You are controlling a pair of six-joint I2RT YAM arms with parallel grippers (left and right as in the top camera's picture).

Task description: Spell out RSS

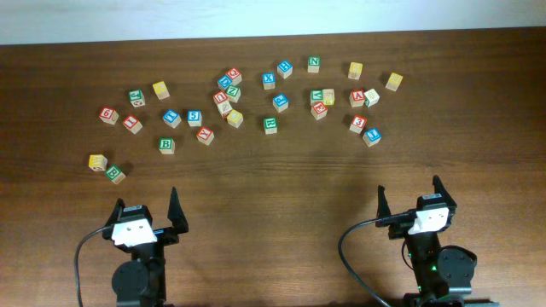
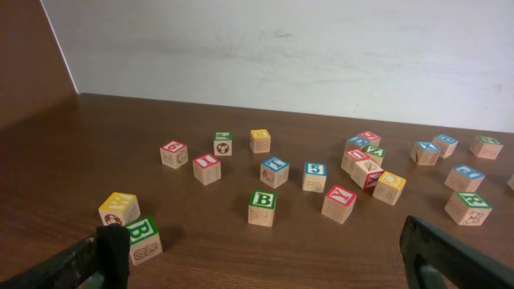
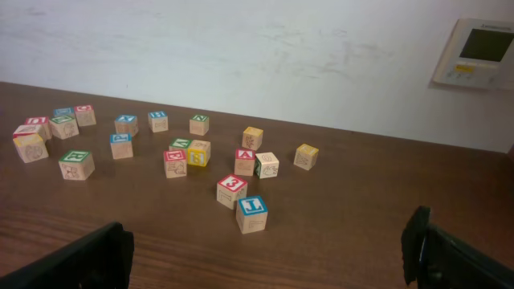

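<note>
The green R cube [image 1: 270, 124] lies mid-table; it also shows in the left wrist view [image 2: 467, 207] and the right wrist view [image 3: 76, 164]. Several yellow-topped cubes lie scattered, among them one at the left [image 1: 160, 89], one in the middle [image 1: 235, 118] and one at the right [image 1: 393, 81]. Their letters are too small to read, so I cannot tell which bear S. My left gripper [image 1: 147, 205] [image 2: 265, 249] is open and empty near the front edge. My right gripper [image 1: 410, 196] [image 3: 267, 241] is open and empty too.
Many other letter cubes spread across the far half of the table. A green B cube [image 1: 166, 145] and another green B [image 1: 115, 173] beside a yellow cube [image 1: 97, 161] lie at the left. A blue cube [image 3: 251, 213] and a red 3 cube [image 3: 231, 191] are nearest my right gripper.
</note>
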